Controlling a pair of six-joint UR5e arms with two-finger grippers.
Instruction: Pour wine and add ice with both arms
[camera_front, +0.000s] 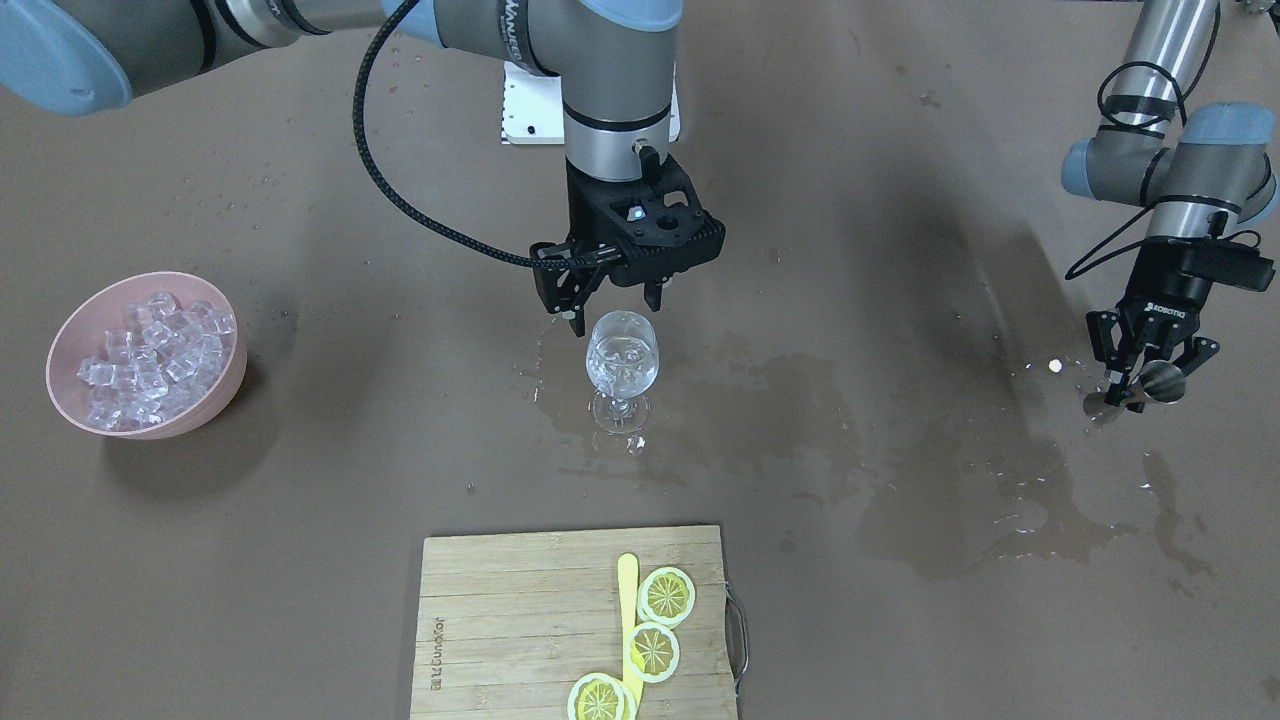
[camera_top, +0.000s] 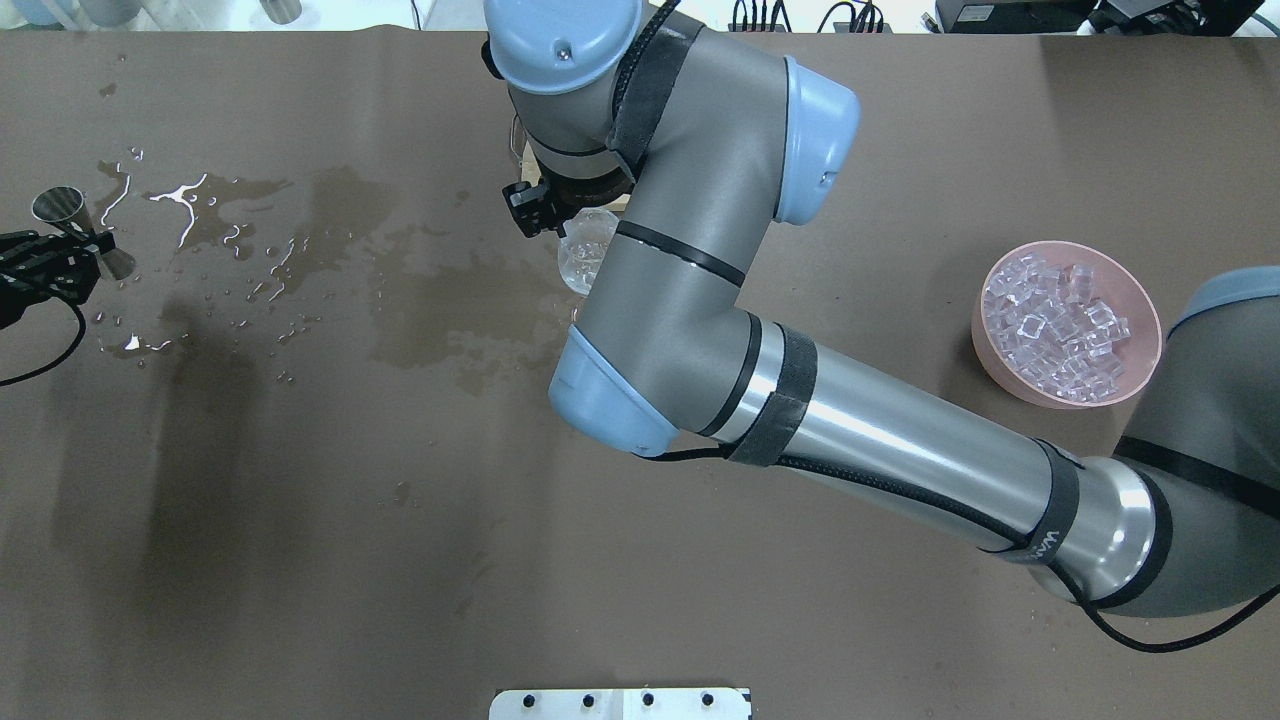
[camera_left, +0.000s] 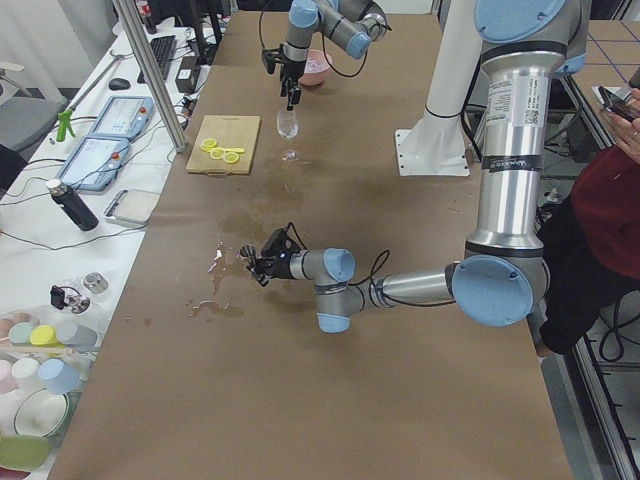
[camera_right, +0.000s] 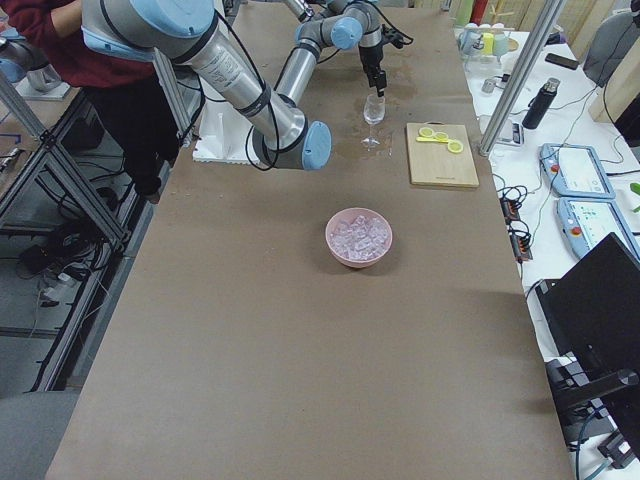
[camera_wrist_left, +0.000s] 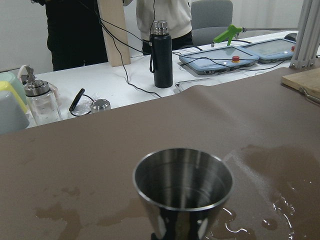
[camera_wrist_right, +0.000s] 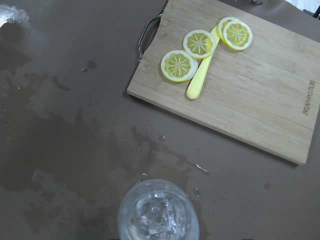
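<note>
A clear wine glass (camera_front: 622, 362) stands upright mid-table with a few ice cubes (camera_wrist_right: 156, 216) in its bowl; I cannot make out any wine in it. My right gripper (camera_front: 613, 308) hangs open and empty just above the glass rim. More ice (camera_front: 150, 358) fills a pink bowl (camera_front: 215, 402) on the robot's right. My left gripper (camera_front: 1140, 385) is shut on a steel jigger (camera_front: 1162, 380) low over the table at the robot's far left; in the left wrist view the jigger (camera_wrist_left: 182, 185) stands upright and looks empty.
A bamboo cutting board (camera_front: 500, 620) with several lemon slices (camera_front: 667, 595) and a yellow utensil (camera_front: 628, 590) lies beyond the glass. Wet patches and puddles (camera_front: 1000, 480) spread between the glass and the jigger. The right arm's elbow (camera_top: 690, 300) hides much of the glass from overhead.
</note>
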